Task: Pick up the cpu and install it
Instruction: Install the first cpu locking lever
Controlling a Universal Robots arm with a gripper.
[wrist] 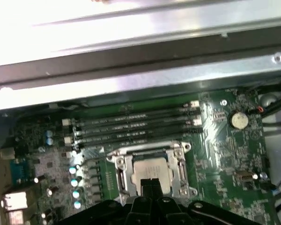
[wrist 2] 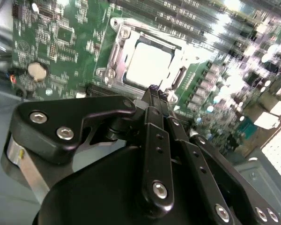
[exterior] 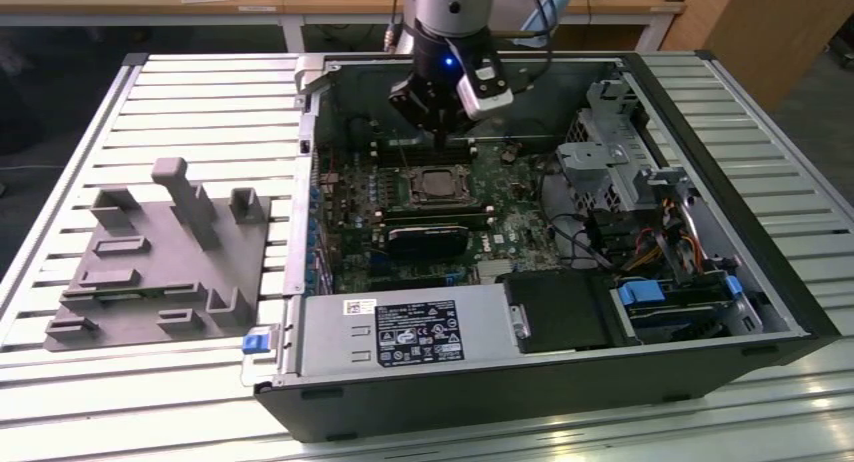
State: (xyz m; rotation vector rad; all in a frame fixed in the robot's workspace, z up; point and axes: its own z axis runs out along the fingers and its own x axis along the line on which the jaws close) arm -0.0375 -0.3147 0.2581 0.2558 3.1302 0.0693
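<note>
Cpu (wrist: pixel 151 169) is already sitting flat in the socket frame (wrist: pixel 120 176) on the motherboard (wrist: pixel 225 154), pale metal top facing up, and it shows up in both wrist views (wrist 2: pixel 149 64). End effector (wrist: pixel 151 183) hangs just above it with its fingers pressed together, nothing pinched between them. In the second wrist view the black fingertips (wrist 2: pixel 153 89) meet right at the chip's near edge.

From the exterior view, the arm comes down into the open computer case (exterior: pixel 747 272) from 12 o'clock, and the end effector (exterior: pixel 442 137) hovers just past the socket (exterior: pixel 437 185), on its 12 o'clock side. Four memory slots (wrist: pixel 136 126) run beside the socket, and a coin cell (wrist: pixel 238 119) sits just past their ends on the board. Over at 9 o'clock from the case, a grey plastic holder block (exterior: pixel 158 262) rests on the slatted bench (exterior: pixel 214 102).
</note>
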